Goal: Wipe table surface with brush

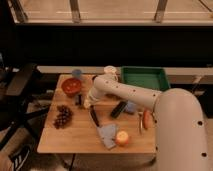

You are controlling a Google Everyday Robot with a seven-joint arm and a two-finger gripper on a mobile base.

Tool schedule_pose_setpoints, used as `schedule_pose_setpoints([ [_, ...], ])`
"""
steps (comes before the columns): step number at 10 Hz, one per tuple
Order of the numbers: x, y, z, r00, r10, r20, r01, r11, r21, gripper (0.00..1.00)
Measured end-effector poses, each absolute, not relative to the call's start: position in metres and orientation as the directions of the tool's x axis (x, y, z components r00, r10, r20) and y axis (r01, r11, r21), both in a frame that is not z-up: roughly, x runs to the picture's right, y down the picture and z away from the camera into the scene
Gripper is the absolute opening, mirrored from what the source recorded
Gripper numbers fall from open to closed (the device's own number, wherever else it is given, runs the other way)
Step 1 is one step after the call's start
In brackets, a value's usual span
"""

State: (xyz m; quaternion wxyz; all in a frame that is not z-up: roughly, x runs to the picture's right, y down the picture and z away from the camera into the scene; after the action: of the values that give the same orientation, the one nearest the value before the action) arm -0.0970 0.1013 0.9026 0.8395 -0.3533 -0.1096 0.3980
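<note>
The table surface [75, 137] is a light tan wooden top. The brush [94, 116] is a slim black stick at the middle, between the grapes and a wider black bar. My gripper [85, 103] points down at the table at the brush's far end, close to a small dark object [79, 99]. I cannot tell whether it touches the brush. The white arm [125, 93] reaches in from the right.
A red bowl [71, 86], a blue cup [76, 73] and a white cup [110, 71] stand at the back. A green tray [145, 78] is at the back right. Grapes [62, 116], a black bar [118, 109], a grey-blue cloth [107, 135], an orange [122, 137] and a reddish item [146, 119] lie around.
</note>
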Motion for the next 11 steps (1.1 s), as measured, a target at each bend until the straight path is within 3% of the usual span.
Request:
schedule_pose_setpoints([
  [4, -0.063, 0.123, 0.895, 0.618, 0.768, -0.169, -0.647, 0.373, -0.665, 0.00],
  [7, -0.010, 0.110, 0.894, 0.612, 0.772, -0.171, -0.671, 0.393, -0.629, 0.00],
  [11, -0.014, 0.091, 0.898, 0.653, 0.750, -0.103, -0.616, 0.447, -0.649, 0.00],
])
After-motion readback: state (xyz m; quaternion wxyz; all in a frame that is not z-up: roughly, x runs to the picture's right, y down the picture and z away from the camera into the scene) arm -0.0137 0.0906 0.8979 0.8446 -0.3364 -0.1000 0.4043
